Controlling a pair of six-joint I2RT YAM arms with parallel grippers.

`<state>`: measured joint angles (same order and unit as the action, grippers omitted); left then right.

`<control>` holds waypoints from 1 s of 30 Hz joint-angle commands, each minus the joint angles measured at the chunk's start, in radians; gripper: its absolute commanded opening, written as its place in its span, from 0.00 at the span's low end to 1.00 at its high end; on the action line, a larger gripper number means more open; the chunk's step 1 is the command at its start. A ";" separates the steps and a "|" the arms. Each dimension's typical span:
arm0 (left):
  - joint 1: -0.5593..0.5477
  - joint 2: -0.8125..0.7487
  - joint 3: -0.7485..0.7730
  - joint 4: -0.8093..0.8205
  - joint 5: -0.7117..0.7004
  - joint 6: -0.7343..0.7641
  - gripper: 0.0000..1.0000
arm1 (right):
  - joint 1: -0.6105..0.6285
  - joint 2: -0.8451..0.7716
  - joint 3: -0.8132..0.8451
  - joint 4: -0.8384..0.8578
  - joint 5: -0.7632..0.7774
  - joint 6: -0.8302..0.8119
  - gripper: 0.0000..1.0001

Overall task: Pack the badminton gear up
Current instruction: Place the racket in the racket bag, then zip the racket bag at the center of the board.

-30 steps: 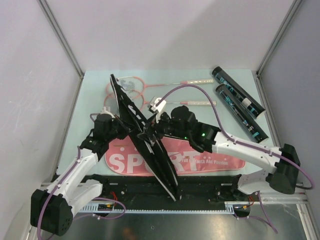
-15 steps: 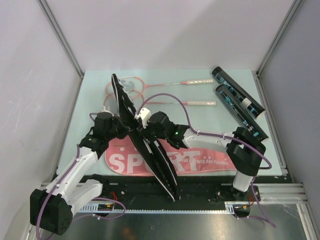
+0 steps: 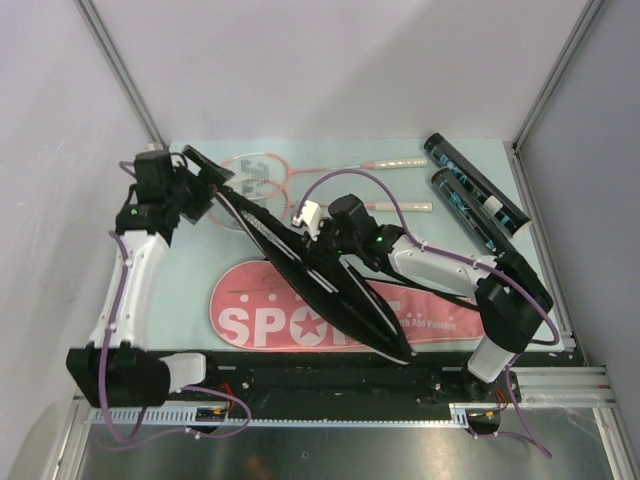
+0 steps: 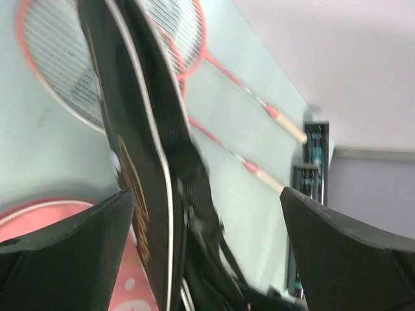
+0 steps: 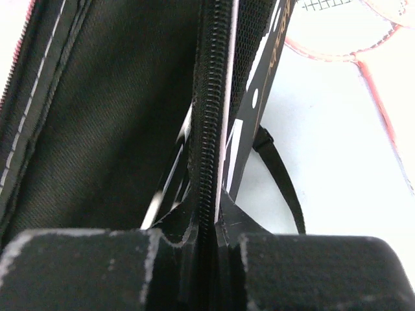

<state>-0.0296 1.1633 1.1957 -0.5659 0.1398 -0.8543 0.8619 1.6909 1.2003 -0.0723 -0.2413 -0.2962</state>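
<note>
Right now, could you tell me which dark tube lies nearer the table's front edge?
The left-hand tube, its far end beside the nearer racket's pale handle; the other tube lies parallel behind it, farther back.

I'm looking into a lab test cell: blank pale panels [image 3: 350,70] framed by aluminium posts [image 3: 120,70], a mint tabletop [image 3: 195,280], and a black mounting rail [image 3: 300,380] along the near edge.

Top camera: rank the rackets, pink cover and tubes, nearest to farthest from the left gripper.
1. The rackets, just right of the left gripper.
2. The pink cover, toward the near edge.
3. The tubes, far right.
</note>
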 commanded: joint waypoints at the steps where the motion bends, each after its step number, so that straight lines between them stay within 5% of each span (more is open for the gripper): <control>1: 0.097 0.157 0.139 -0.180 0.044 -0.018 1.00 | -0.037 -0.083 0.031 -0.092 -0.112 -0.130 0.00; 12: 0.122 0.305 0.141 -0.227 0.030 -0.121 0.83 | -0.078 -0.079 -0.004 -0.050 -0.205 -0.120 0.00; 14: 0.122 0.302 0.130 -0.226 0.015 -0.135 0.65 | -0.087 -0.073 -0.004 -0.047 -0.214 -0.119 0.00; 15: 0.123 0.299 0.131 -0.224 0.009 -0.135 0.36 | -0.090 -0.066 -0.004 -0.035 -0.195 -0.110 0.01; 16: 0.123 0.297 0.133 -0.224 0.006 -0.135 0.24 | -0.095 -0.065 -0.001 -0.020 -0.176 -0.053 0.12; 17: 0.123 0.291 0.134 -0.226 0.012 -0.135 0.15 | -0.093 -0.068 0.005 -0.014 -0.158 -0.002 0.50; 19: 0.122 0.285 0.136 -0.227 0.030 -0.134 0.00 | -0.058 -0.085 0.068 -0.009 -0.051 0.127 0.64; 23: 0.125 0.239 0.120 -0.247 0.044 -0.164 0.00 | 0.037 -0.166 0.107 0.049 0.231 0.583 0.88; 27: 0.125 0.214 0.104 -0.265 0.060 -0.189 0.01 | 0.109 -0.148 0.107 0.275 0.221 0.768 0.87; 30: 0.123 0.207 0.100 -0.281 0.047 -0.199 0.00 | 0.147 -0.082 0.107 0.411 0.240 0.833 0.75</control>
<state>0.0917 1.4208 1.3014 -0.8013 0.1616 -1.0214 0.9649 1.5661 1.2736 0.0731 -0.0769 0.3019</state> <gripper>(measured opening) 0.115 0.784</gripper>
